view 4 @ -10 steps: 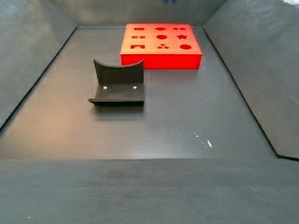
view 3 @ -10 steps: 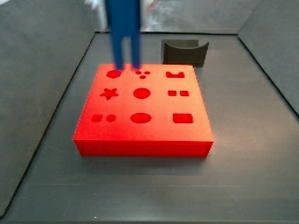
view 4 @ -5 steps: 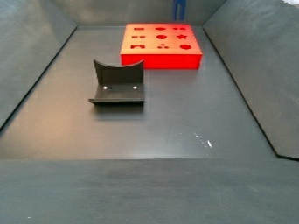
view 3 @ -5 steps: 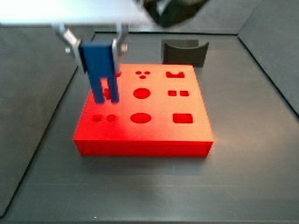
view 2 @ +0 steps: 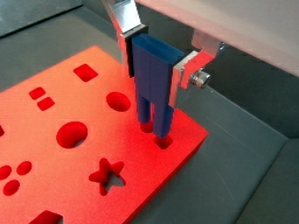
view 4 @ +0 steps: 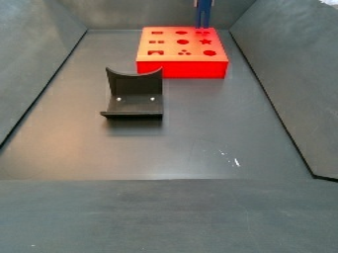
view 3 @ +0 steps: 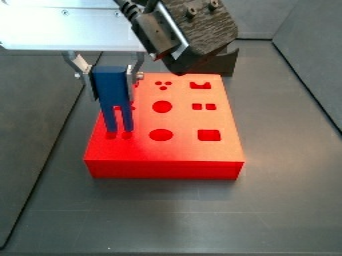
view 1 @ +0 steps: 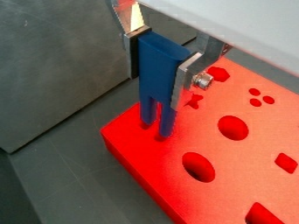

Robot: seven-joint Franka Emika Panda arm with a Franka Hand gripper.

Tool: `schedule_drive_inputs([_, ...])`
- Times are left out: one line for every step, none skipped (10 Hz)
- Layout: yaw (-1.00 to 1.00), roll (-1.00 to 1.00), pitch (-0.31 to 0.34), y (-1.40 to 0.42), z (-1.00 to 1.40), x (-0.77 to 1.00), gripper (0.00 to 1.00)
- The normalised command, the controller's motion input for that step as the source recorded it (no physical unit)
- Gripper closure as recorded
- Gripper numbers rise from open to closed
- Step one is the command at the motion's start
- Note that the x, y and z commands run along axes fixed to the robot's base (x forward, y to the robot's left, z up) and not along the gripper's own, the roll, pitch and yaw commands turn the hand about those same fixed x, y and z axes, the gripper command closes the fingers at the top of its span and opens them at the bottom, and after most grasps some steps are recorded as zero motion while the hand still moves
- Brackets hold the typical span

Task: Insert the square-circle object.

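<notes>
My gripper (view 3: 110, 72) is shut on the square-circle object (view 3: 112, 95), a small blue block with two parallel legs, and holds it upright. It stands over the near left corner of the red board (view 3: 181, 150). The leg tips reach the pair of small holes there. Both wrist views show the object (view 1: 155, 74) (view 2: 155, 79) clamped between the silver fingers (view 1: 187, 74) (view 2: 184, 74), its leg tips at the board's holes (view 2: 155, 133). I cannot tell how deep they sit. In a side view the blue object (view 4: 204, 12) shows above the board (view 4: 183, 61).
The red board has several other shaped holes: star, circles, squares. The dark fixture (view 4: 132, 94) stands on the grey floor apart from the board, and is partly hidden behind my wrist in a side view (view 3: 227, 62). Sloped grey walls (view 4: 40, 89) ring the floor.
My gripper has moved down and toward the board's near left corner with the blue object. The legs have dropped from above the board to the pair of holes.
</notes>
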Motion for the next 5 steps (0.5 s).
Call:
schedule_drive_inputs([0.00, 0.11, 0.044, -0.03, -0.13, 0.00, 1.00])
schedule_drive_inputs([0.00, 0.08, 0.016, -0.05, -0.11, 0.00, 1.00])
schedule_drive_inputs([0.00, 0.05, 0.003, -0.06, -0.10, 0.07, 1.00])
schedule_drive_inputs([0.00, 0.06, 0.000, -0.04, -0.11, 0.01, 1.00])
schedule_drive_inputs([0.00, 0.07, 0.000, -0.03, -0.13, 0.00, 1.00])
